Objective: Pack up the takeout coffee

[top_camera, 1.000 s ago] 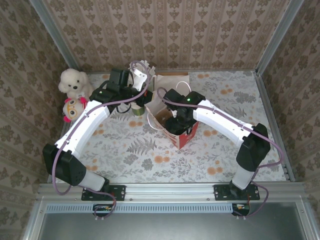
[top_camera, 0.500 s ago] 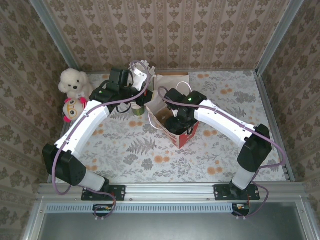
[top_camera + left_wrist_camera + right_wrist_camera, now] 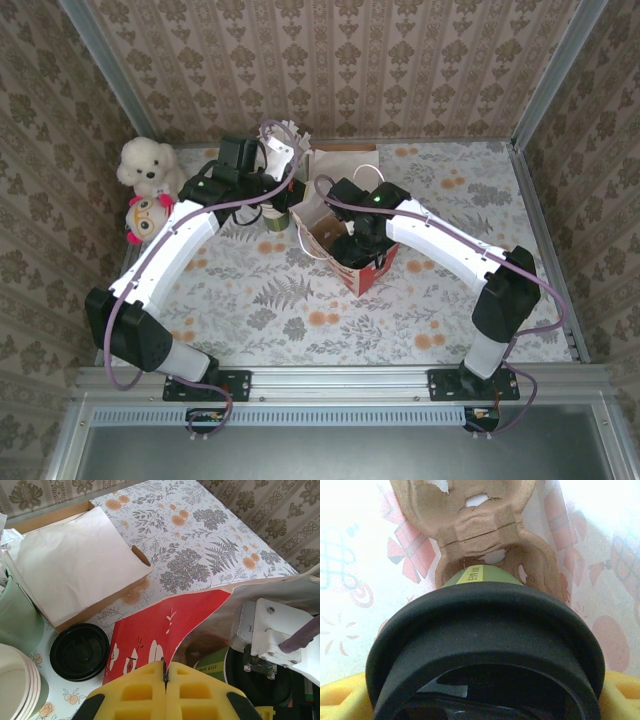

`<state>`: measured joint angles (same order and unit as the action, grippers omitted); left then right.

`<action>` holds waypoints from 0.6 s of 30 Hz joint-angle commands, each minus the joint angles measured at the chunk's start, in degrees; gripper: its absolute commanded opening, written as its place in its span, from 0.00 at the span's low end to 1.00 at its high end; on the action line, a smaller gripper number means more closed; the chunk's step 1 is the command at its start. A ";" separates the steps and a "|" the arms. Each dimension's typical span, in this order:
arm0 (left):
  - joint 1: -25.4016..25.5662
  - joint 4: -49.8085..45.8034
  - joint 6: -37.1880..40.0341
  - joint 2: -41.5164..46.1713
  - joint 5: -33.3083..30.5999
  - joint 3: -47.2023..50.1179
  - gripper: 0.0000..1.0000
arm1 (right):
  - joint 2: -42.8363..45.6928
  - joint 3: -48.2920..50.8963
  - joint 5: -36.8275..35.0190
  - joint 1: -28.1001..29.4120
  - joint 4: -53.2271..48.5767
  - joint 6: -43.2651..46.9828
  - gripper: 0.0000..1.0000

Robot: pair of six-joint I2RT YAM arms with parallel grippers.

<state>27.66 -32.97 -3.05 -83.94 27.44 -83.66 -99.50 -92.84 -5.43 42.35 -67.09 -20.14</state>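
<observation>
Right gripper (image 3: 482, 700) is spread wide and clamped on the takeout coffee. Yellow fingers (image 3: 340, 705) are seen at either side of the lidded cup, down inside the bag. Left gripper (image 3: 165, 677) is fully closed, with the left rim of the bag pinched so that the mouth is held open.

Step in hand, as judged: seating the cup in the carrier inside the bag. Not yet finished.

Largest first:
- Table (image 3: 300, 300): floral cloth, with the bag stood near its centre.
- Paper bag (image 3: 368, 277): red outside, white inside, upright, mouth open. Left gripper is on the rim and right gripper is inside.
- Pulp carrier (image 3: 480, 525): brown, inside the bag, with one pocket directly below the cup.
- Cup (image 3: 480, 576): green, upright, base at the pocket's mouth. Whether it is seated cannot be told, as the contact is hidden by the lid.
- Black lid (image 3: 485, 630): fitted on the cup, apparently level.
- Second black lid (image 3: 80, 651): flat on the table just left of the bag, touched by nothing.

Next move, as judged: the cup is to be pressed straight down, without tilt, until it is gripped by the pocket. The fingers are then to be opened and lifted out vertically so that neither lid nor bag wall is snagged. The rim should be released only once the right arm is out, or the mouth may fold in.
</observation>
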 commanded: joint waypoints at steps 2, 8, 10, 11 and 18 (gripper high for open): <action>-0.59 0.54 -0.64 -0.35 0.31 -1.75 0.00 | -1.23 -1.80 -1.50 -0.41 -3.03 -0.41 0.33; -0.59 0.63 -0.70 -0.45 0.33 -2.07 0.00 | -1.31 -1.91 -1.84 -0.38 -3.42 -0.24 0.33; -0.60 0.55 -0.67 -0.60 0.35 -2.17 0.00 | -1.09 -1.96 -1.95 -0.34 -3.53 -0.24 0.33; -0.59 0.54 -0.65 -0.60 0.29 -2.12 0.00 | -1.06 -1.98 -2.16 -0.38 -3.57 -0.25 0.33; -0.59 0.58 -0.61 -0.49 0.77 -2.22 0.00 | -1.13 -2.96 -2.98 -0.37 -5.48 -0.06 0.33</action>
<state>27.64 -32.95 -3.05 -84.27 27.46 -83.79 -100.14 -93.82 -5.93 42.35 -68.90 -20.10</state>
